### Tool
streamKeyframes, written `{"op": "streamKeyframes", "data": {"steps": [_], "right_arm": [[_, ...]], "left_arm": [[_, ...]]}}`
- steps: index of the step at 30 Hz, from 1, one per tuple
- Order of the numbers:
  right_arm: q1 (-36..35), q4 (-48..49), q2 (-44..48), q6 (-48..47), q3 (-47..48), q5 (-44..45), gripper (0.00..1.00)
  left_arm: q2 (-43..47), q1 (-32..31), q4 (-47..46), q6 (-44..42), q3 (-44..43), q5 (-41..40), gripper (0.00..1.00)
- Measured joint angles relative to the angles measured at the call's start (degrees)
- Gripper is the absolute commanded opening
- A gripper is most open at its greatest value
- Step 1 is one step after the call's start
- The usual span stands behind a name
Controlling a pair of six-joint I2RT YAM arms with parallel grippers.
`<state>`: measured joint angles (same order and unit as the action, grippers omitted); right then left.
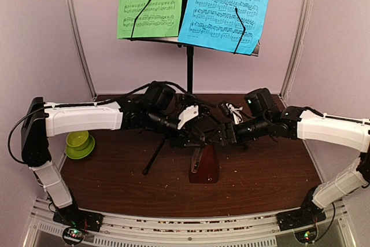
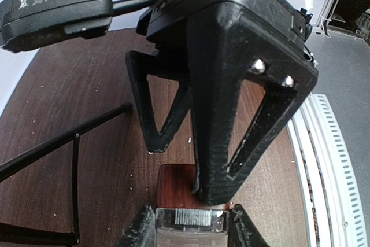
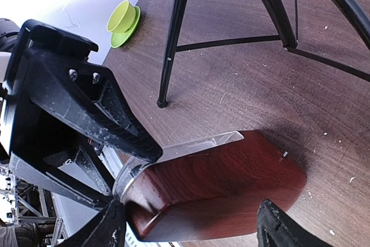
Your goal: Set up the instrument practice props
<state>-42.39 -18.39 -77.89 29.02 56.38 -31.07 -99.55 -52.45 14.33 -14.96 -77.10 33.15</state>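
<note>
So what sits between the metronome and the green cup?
A music stand leg plants its foot between the metronome and the green cup; otherwise bare table. Clearest in the right wrist view.

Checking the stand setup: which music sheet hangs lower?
The blue sheet; its bottom edge slants down past that of the green sheet beside it.

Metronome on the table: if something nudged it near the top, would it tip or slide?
The metronome narrows upward from a broader base, so a low push would probably slide it and a high one might tip it. Its glossy sides look slippery. The clear cover seems thin and easily dislodged.
</note>
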Motion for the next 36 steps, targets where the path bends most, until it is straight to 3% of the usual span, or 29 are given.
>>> {"op": "streamKeyframes", "data": {"steps": [11, 20, 28, 36], "right_arm": [[0.0, 1.6, -0.3, -0.3, -0.8, -0.3, 0.69], [0.0, 4.2, 0.0, -0.3, -2.3, -0.7, 0.68], [0.0, 2.9, -0.3, -0.4, -1.2, -0.9, 0.7], [0.2, 2.0, -0.9, -0.7, -0.5, -1.6, 0.7]], "left_arm": [[4.7, 1.0, -1.7, 0.6, 5.3, -1.2, 0.17], [8.4, 2.6, -1.7, 1.9, 8.6, -1.2, 0.16], [20.1, 6.4, 1.5, 7.6, 14.8, -2.7, 0.17], [27.3, 12.3, 12.9, 18.6, 18.9, -10.7, 0.21]]}}
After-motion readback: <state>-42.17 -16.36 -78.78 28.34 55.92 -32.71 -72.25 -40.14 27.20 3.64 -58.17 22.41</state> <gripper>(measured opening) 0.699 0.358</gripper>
